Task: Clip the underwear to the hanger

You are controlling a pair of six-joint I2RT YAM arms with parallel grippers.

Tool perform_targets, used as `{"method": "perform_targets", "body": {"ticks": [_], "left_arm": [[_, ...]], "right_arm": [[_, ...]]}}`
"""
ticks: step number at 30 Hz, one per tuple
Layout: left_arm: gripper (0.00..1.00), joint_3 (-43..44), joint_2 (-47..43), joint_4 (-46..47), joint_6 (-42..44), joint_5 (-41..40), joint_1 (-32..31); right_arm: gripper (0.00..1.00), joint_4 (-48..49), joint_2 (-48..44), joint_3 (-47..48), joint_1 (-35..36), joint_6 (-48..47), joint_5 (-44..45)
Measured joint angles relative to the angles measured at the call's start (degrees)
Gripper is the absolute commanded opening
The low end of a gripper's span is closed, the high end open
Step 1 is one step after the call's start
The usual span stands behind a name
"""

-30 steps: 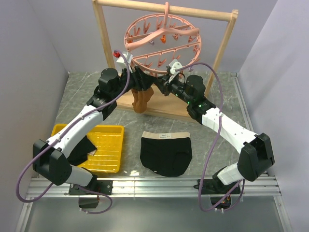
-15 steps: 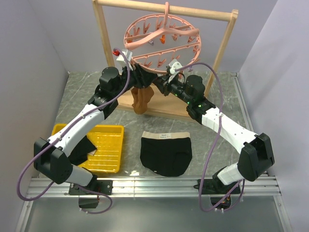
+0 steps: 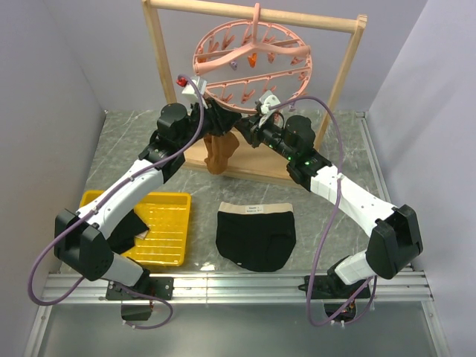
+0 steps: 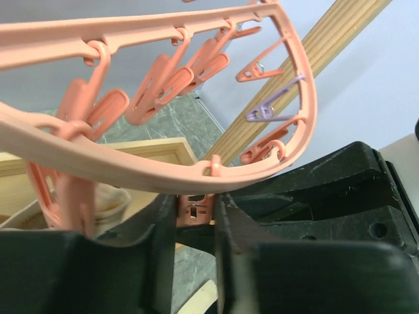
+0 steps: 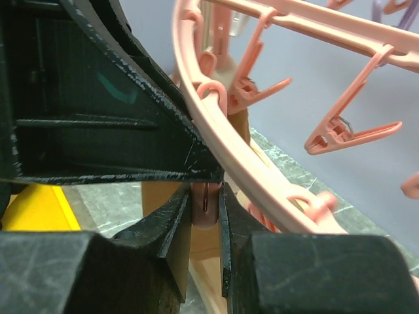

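Observation:
The underwear (image 3: 255, 236), black with a tan waistband, lies flat on the table, apart from both arms. The round pink hanger (image 3: 253, 63) hangs by its hook from the wooden bar. Both grippers are up at the ring's near rim. My left gripper (image 3: 216, 119) (image 4: 195, 208) is shut on a pink clip peg (image 4: 195, 210) under the rim. Close beside it, my right gripper (image 3: 251, 130) (image 5: 206, 203) is shut on the same clip peg (image 5: 207, 208) hanging from the rim (image 5: 216, 131).
A brown-and-cream garment (image 3: 221, 152) hangs from the hanger between the two grippers. The pale wooden frame (image 3: 158, 71) stands on a base at the back. A yellow tray (image 3: 172, 202) with a dark cloth (image 3: 123, 230) sits front left.
My left gripper has narrowed its jaws onto the clip peg. The right arm and the underwear have not moved.

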Motion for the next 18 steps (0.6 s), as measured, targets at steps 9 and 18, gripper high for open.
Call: {"method": "perform_targets", "body": {"ticks": [9, 18], "left_arm": [[0.00, 0.0, 0.0, 0.6, -0.1, -0.5, 0.0], [0.00, 0.0, 0.0, 0.5, -0.2, -0.3, 0.2]], "right_arm": [[0.55, -1.7, -0.5, 0.0, 0.5, -1.1, -0.6], [0.61, -7.4, -4.1, -1.6, 0.9, -1.9, -2.4]]}}
